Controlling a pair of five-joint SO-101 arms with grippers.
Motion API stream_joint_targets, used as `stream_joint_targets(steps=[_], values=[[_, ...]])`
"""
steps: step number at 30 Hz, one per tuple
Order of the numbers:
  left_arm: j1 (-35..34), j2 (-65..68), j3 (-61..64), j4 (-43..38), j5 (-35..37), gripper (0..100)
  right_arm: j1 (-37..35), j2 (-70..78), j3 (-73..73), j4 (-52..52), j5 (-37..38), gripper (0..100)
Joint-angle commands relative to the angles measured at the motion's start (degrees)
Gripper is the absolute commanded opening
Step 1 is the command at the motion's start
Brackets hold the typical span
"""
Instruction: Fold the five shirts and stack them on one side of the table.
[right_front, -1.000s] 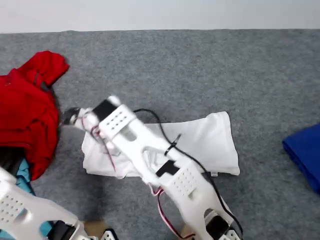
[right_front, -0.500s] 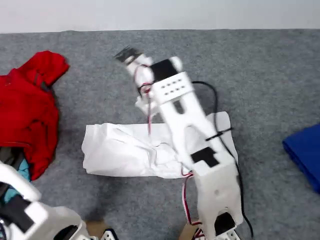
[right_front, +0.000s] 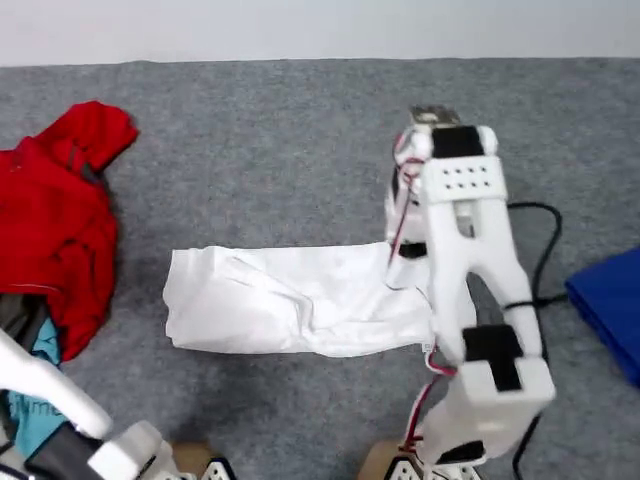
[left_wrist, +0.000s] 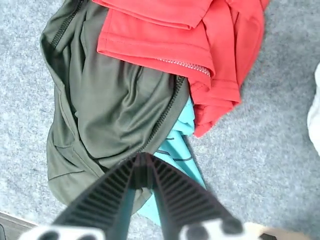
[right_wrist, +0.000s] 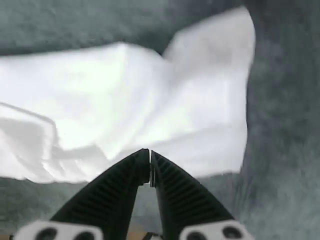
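Right tool, tips together, hangs over white shirt.

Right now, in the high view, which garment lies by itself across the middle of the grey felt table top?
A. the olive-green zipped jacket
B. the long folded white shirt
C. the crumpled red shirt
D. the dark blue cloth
B: the long folded white shirt stretches across the middle of the grey felt table top, while the crumpled red shirt and the dark blue cloth sit at opposite edges.
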Motion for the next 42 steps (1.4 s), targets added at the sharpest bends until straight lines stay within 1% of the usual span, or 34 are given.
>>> stream_joint_targets(steps=[1,6,9,13,16,21,25,27,30,34,37,39,42], values=[[0.18,-4.31,1.01,1.41,0.53,0,1.98,-8.75,5.80,1.80,-0.97,0.9],[0.26,-6.95,2.42,1.41,0.53,0,3.56,-13.85,17.85,-3.12,-0.62,0.9],[0.26,-7.47,2.42,1.41,0.53,0,3.82,-14.02,26.99,-9.10,2.11,0.9],[0.18,-8.62,2.42,1.41,0.53,0,8.40,-14.02,38.42,-20.62,3.96,0.9],[0.18,-9.76,2.42,1.41,0.53,0,12.35,-14.02,44.48,-26.33,8.70,0.9],[0.26,-9.67,2.42,1.41,0.53,0,17.89,-14.02,49.58,-28.26,13.10,0.9],[0.53,-9.58,2.42,1.32,0.44,0,22.46,-14.81,49.41,-26.42,16.18,0.9],[0.53,-9.58,2.42,1.32,0.35,0,23.08,-16.13,47.91,-23.96,16.79,0.9],[0.53,-9.58,2.42,1.32,0.18,0,21.85,-19.82,45.19,-19.38,16.79,0.9],[0.53,-9.58,2.42,1.32,0.18,0,16.66,-26.24,43.52,-17.01,16.70,0.9],[0.53,-9.58,2.42,1.32,0.18,0,11.47,-29.58,43.69,-17.36,16.35,0.9],[0.53,-9.58,2.42,1.32,0.18,0,8.04,-30.11,43.87,-17.89,14.24,0.9],[0.53,-9.67,2.42,1.32,0.18,0,4.97,-29.32,43.96,-23.08,12.57,0.9]])
